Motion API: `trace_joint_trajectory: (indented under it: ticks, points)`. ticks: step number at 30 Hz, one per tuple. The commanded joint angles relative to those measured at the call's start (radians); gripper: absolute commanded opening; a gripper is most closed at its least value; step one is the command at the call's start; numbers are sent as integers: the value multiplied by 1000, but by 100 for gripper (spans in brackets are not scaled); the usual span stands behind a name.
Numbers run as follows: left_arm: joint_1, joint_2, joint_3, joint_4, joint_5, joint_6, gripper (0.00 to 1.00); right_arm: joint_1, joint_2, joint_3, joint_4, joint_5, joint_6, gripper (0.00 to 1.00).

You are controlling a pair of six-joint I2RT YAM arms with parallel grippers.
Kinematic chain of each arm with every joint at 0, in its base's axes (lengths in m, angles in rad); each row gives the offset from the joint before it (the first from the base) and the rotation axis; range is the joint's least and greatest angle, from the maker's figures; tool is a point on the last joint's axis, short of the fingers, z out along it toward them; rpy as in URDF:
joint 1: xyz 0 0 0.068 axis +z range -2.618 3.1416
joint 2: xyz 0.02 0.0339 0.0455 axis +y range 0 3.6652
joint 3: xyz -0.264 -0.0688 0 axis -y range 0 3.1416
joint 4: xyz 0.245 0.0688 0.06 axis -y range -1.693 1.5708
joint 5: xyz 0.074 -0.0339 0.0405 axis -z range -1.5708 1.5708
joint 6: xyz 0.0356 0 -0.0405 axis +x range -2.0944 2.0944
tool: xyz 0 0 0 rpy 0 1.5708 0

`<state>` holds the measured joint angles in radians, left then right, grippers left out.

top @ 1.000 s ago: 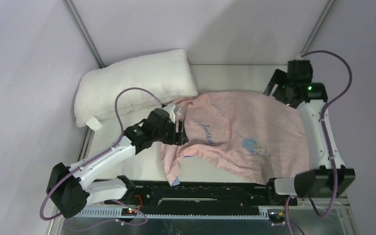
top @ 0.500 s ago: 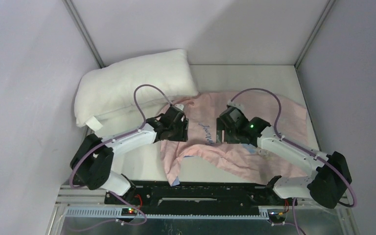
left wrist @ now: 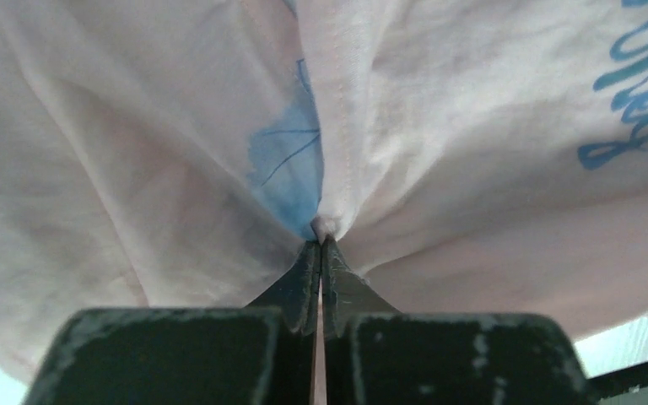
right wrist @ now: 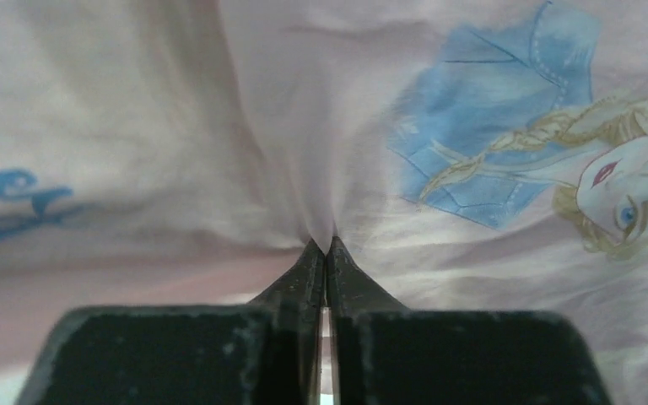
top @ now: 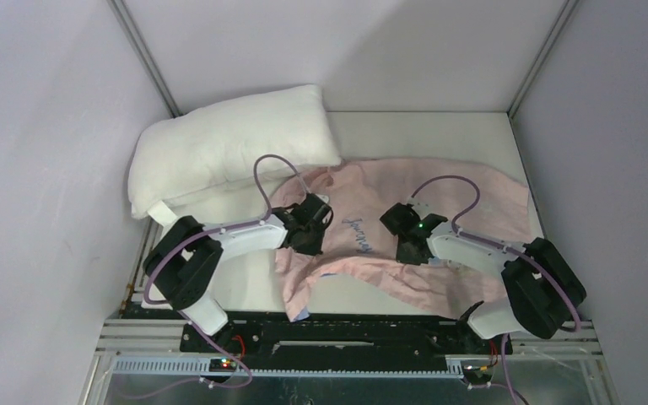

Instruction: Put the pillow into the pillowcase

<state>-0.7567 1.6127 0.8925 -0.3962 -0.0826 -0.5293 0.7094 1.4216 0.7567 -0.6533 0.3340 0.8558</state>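
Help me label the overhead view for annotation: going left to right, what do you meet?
From the left: pillow → left gripper → blue Journey lettering → right gripper. The pillowcase spans under both grippers, so it is left out.

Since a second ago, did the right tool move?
Yes. The right tool came from the table's far right corner, leftward and nearer, onto the middle of the pillowcase.

2 arms reaching low, left tool [left wrist: 321,243] pinching the pillowcase [top: 464,198], right tool [right wrist: 326,247] likewise
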Motion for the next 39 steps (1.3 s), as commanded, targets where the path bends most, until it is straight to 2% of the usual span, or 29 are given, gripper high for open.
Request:
trace_joint_trajectory:
  ticks: [1,6,10,13,16,19,20,21,23,24,27,29,33,39]
  points:
    - [-67,21,82,-27,30,17,0,-97,-46,-25,-16,20,49,0]
    - [-176,60,178,-23,74,-7,0,-299,-266,-63,-121,11,63,0]
    - [-255,119,267,8,161,-38,0,-445,-464,-76,-179,-17,12,0]
    - [-298,150,302,29,196,-48,0,-502,-558,-76,-216,-59,-21,5]
    - [-323,157,302,46,236,-57,1,-487,-617,-69,-214,-95,-63,20]
    - [-323,98,277,32,233,-48,9,-394,-621,-23,-216,-84,-86,41]
    - [-319,70,269,18,222,-39,14,-348,-610,-1,-211,-65,-89,50]
    - [-309,39,265,-1,211,-31,23,-294,-598,22,-201,-41,-90,58]
    - [-275,-27,259,-36,184,-23,47,-206,-551,69,-162,-20,-115,68]
    - [-248,-62,257,-53,168,-22,55,-173,-520,104,-141,-18,-129,72]
    - [-125,-145,255,-120,95,-20,66,-118,-401,164,-50,-79,-206,76]
    - [-37,-187,244,-146,17,-36,69,-78,-312,202,8,-120,-253,76]
    - [141,-200,196,-109,-39,-70,69,-5,-143,267,112,-162,-316,76]
    - [312,-18,231,6,-8,-70,64,59,113,378,215,-227,-364,72]
